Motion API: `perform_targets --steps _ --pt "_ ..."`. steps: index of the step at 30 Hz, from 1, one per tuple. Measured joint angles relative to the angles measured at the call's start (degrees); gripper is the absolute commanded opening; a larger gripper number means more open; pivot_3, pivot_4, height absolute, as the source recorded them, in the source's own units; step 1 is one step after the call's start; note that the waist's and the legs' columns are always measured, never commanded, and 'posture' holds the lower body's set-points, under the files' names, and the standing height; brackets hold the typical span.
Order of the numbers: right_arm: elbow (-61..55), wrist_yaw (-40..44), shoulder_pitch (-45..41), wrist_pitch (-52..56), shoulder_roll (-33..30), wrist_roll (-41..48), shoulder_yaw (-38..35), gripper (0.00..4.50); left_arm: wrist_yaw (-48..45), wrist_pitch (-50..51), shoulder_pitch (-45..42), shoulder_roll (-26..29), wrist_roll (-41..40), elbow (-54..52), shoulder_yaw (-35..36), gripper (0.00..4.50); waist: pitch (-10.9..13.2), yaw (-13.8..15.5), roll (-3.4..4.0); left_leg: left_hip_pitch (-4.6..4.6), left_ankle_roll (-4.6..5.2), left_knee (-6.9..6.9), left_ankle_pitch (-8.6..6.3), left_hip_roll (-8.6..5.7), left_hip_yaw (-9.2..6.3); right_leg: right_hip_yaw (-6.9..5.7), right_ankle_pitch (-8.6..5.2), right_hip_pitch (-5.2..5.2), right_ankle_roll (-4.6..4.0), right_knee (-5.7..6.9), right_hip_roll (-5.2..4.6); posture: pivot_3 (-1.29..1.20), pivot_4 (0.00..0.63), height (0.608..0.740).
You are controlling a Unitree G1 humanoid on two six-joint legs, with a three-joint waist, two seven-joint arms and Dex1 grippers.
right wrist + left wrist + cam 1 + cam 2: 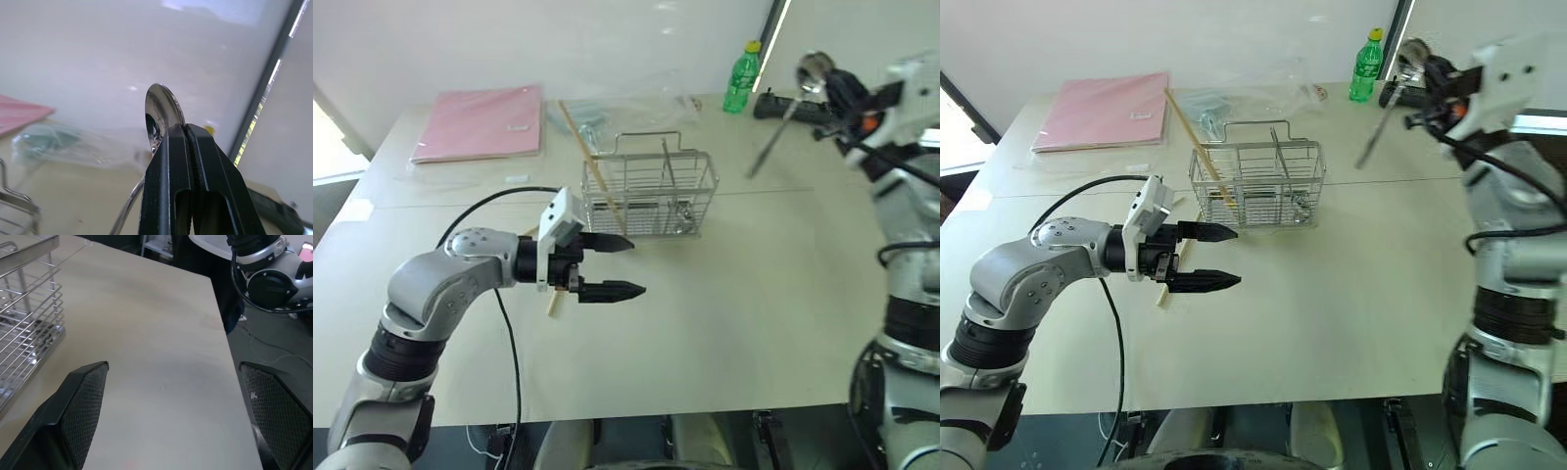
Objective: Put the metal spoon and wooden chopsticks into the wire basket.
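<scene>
The right pincer point(827, 88) is closed on the metal spoon point(783, 117), held high. Bring it over the wire basket point(651, 196), below and left of it, handle downward, then release. The left pincer point(612, 266) hangs fully open and empty beside the basket.

Your metal spoon point(790, 110) is up in the air at the table's far right, well apart from the wire basket point(651, 193). Its shiny round bowl is uppermost and its thin handle slants down toward the basket side. The silver wire-grid basket stands upright mid-table. 1 of the wooden chopsticks point(590, 164) leans tilted across the basket's left end, its lower end near the table's middle.
</scene>
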Motion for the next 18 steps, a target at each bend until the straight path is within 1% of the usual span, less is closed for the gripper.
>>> perform_targets --steps 3,6,8,12,18 --pt "-0.01 -0.71 -3.5 -2.45 2.36 -1.76 2.9 0.02 0.86 -0.38 -0.78 -0.07 0.43 1.02 0.98 4.5 0.01 0.08 -0.02 -0.01 -0.01 -0.02 0.01 -0.02 -0.03 0.0 0.0 -0.01 0.0 -0.01 -0.01 0.0 0.15 0.728" --pt "-0.01 -1.04 -6.03 -4.03 4.16 -2.9 4.2 0.02 4.57 -0.42 -3.27 -1.93 0.46 3.12 4.55 4.5 0.02 0.06 -0.06 0.0 -0.01 -0.03 0.01 -0.03 -0.05 -0.01 0.04 0.0 0.08 0.0 -0.02 0.0 0.15 0.728" --pt "-0.01 -0.88 -6.38 -5.01 5.02 -3.42 5.07 0.02 7.72 -0.97 -5.36 -3.55 0.7 4.23 6.6 4.5 0.02 -0.02 -0.07 0.02 -0.01 -0.03 0.01 -0.03 -0.05 -0.01 0.09 0.01 0.16 0.0 -0.01 0.0 0.15 0.728" --pt "0.16 -0.23 -6.38 -5.34 6.38 -4.11 6.49 0.02 12.35 -1.72 -6.5 -5.27 1.82 5.91 8.56 4.5 0.01 -0.24 -0.06 0.05 -0.03 -0.06 0.02 -0.03 -0.03 -0.01 0.12 -0.05 0.21 0.08 -0.01 0.0 0.15 0.728" --pt "0.11 0.93 -5.33 -5.13 8.68 -4.26 7.69 0.02 14.39 -2.55 -6.52 -5.4 2.74 6.53 8.76 4.5 0.01 -0.21 -0.07 0.05 -0.06 -0.1 0.04 -0.02 -0.04 -0.01 0.13 -0.07 0.21 0.1 0.01 0.0 0.15 0.728"
